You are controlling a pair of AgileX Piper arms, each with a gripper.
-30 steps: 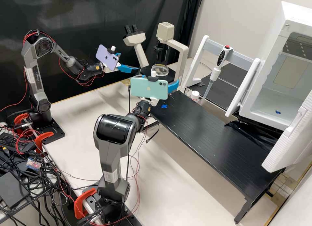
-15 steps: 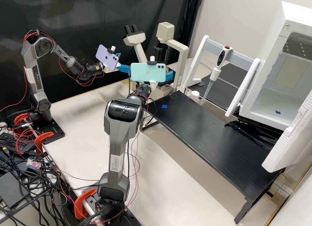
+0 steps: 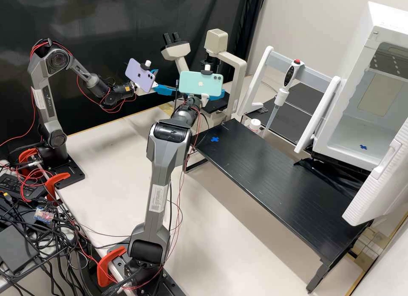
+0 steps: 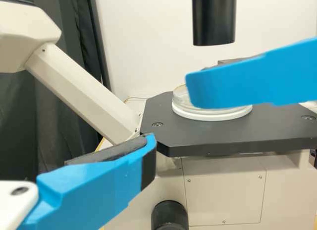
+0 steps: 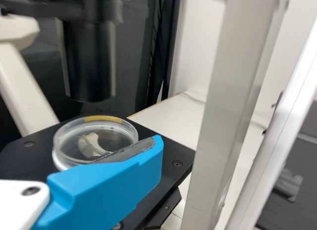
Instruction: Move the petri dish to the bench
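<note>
The right gripper (image 3: pixel 206 92) has advanced to the microscope (image 3: pixel 238 72), its fingers spread and empty; the left gripper (image 3: pixel 167 80), also spread, hangs nearby. The petri dish (image 5: pixel 74 150) rests on the microscope's stage, so grasping it probably comes next.

A white tabletop (image 3: pixel 102 177) carries a long black slatted bench (image 3: pixel 272 177), whose dark legs stand on it. A blue cross mark (image 3: pixel 214 139) lies flat on the bench near one end. Elsewhere on the tabletop, a black base plate (image 3: pixel 75 176) sits at its edge. The microscope's flat black stage (image 5: pixel 166 145) bears a white ring (image 4: pixel 213 117), and the round, clear petri dish (image 5: pixel 74 150) rests level on that ring.
</note>
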